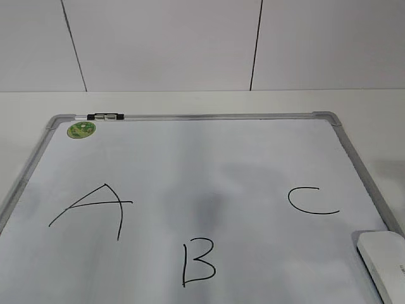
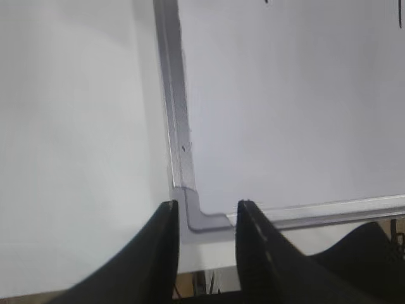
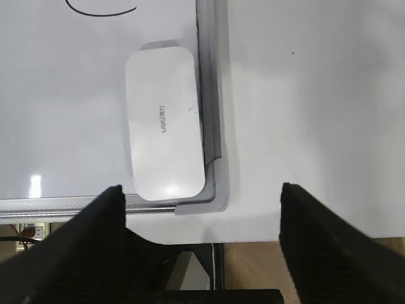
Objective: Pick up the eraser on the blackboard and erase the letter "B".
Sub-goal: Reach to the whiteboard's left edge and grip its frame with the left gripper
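A white surface (image 1: 190, 101) carries the blackboard (image 1: 209, 117), its near right corner ahead and left of the right claw (image 3: 202, 196), which hangs spread wide and empty. The eraser (image 3: 164, 123) lies there against the frame; the claw should shift left to straddle it squarely. The left claw (image 2: 207, 218), partly spread, holds nothing. The letter "B" (image 1: 197, 262) sits unerased.

"A" (image 1: 92, 211), "B" (image 1: 198, 261), "C" (image 1: 311, 201) on blackboard (image 1: 209, 158)
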